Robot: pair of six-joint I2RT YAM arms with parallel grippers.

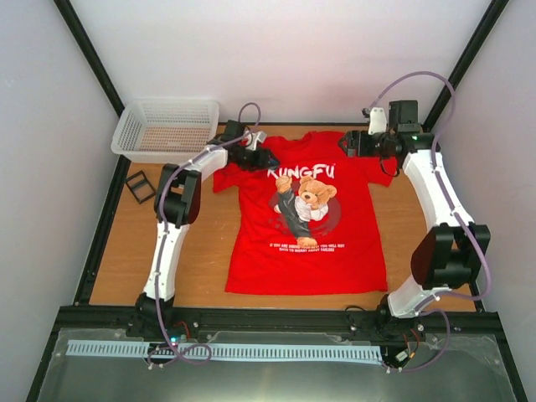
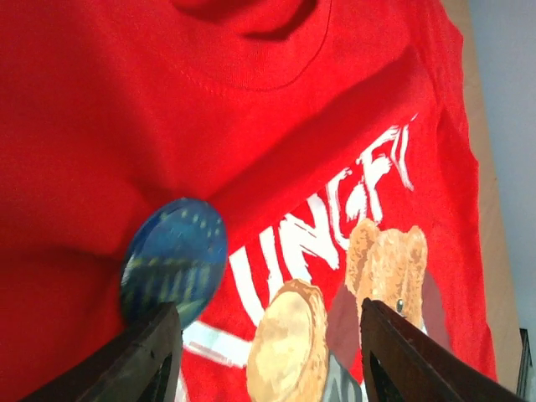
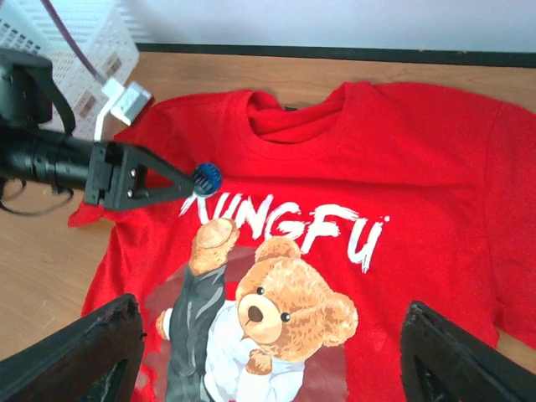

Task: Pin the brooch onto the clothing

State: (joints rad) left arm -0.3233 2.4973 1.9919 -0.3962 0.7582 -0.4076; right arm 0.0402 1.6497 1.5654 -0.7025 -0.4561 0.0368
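Note:
The clothing, a red T-shirt (image 1: 306, 218) printed with "KUNGFU" and a kicking bear, lies flat on the table. The brooch (image 2: 174, 261), a small round dark-blue pin, sits on the shirt just left of the lettering, below the collar; the right wrist view also shows the brooch (image 3: 207, 177). My left gripper (image 2: 268, 356) is low over the shirt's shoulder and open. Its left finger (image 2: 151, 352) is right beside the brooch and the other finger stands far off. My right gripper (image 3: 268, 360) hovers open above the shirt's right shoulder, holding nothing.
A white mesh basket (image 1: 166, 127) stands at the back left of the table, close behind the left arm. A small black frame-like object (image 1: 141, 186) lies near the table's left edge. Bare wood (image 1: 201, 251) shows on both sides of the shirt.

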